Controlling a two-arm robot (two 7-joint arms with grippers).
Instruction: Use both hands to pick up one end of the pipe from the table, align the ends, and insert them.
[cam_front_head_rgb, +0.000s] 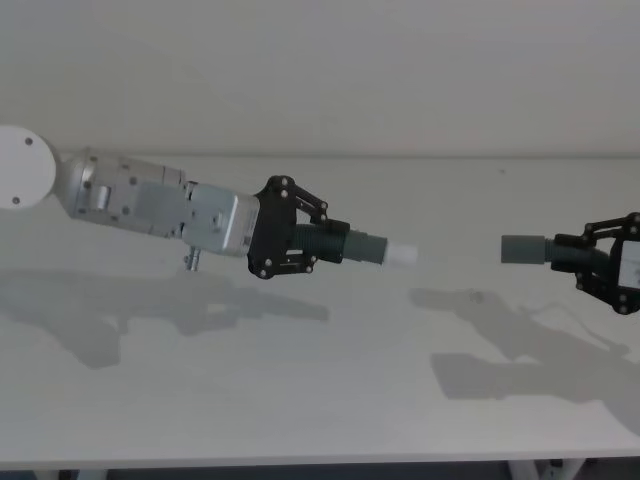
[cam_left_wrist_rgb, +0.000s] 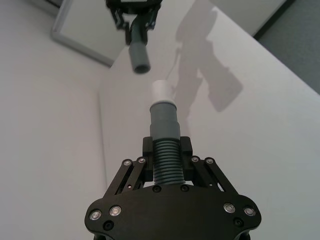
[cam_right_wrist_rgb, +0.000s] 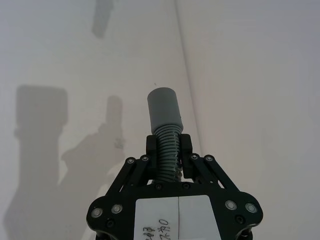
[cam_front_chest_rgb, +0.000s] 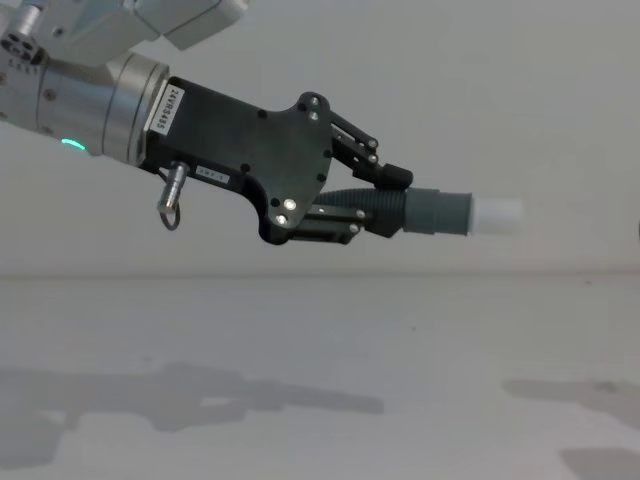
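- The left gripper (cam_front_head_rgb: 318, 243) reached in from the left edge of the head view, raised above the table (cam_front_head_rgb: 300, 420). Its black fingers were clenched on the ribbed part of the left hose piece (cam_front_head_rgb: 340, 244).
- That piece stuck out rightward past the fingertips. Its grey cuff (cam_front_head_rgb: 366, 247) sat just beyond them and its narrower white tip (cam_front_head_rgb: 400, 254) led the way, near the centre of the frame.
- In the chest view the same gripper (cam_front_chest_rgb: 385, 205) sat in the upper middle of the frame. It held the hose piece (cam_front_chest_rgb: 435, 212) about level and well above the table surface, with the white tip (cam_front_chest_rgb: 497, 215) toward the right edge.
- The left wrist view showed the fingers (cam_left_wrist_rgb: 147, 150) pressed against both sides of the ribbing. The cuff and tip pointed toward the other piece, which was held farther off.
- In the head view a stretch of bare table lay between the white tip and the socket cuff (cam_front_head_rgb: 522, 249). The two ends faced each other at about the same height, apart and not touching.
- The right hose piece (cam_front_head_rgb: 548, 250) was grasped by the right gripper (cam_front_head_rgb: 568, 253) at the right edge of the head view. The fingers were closed on the ribbed section just behind the plain socket cuff, which pointed left.
- The right wrist view showed that gripper's fingers (cam_right_wrist_rgb: 186, 145) on either side of the ribbing. The socket cuff (cam_right_wrist_rgb: 164, 107) jutted out beyond them over the white table.
- Shadows (cam_front_head_rgb: 180, 310) of both arms fell on the table in the lower left and lower right of the head view.
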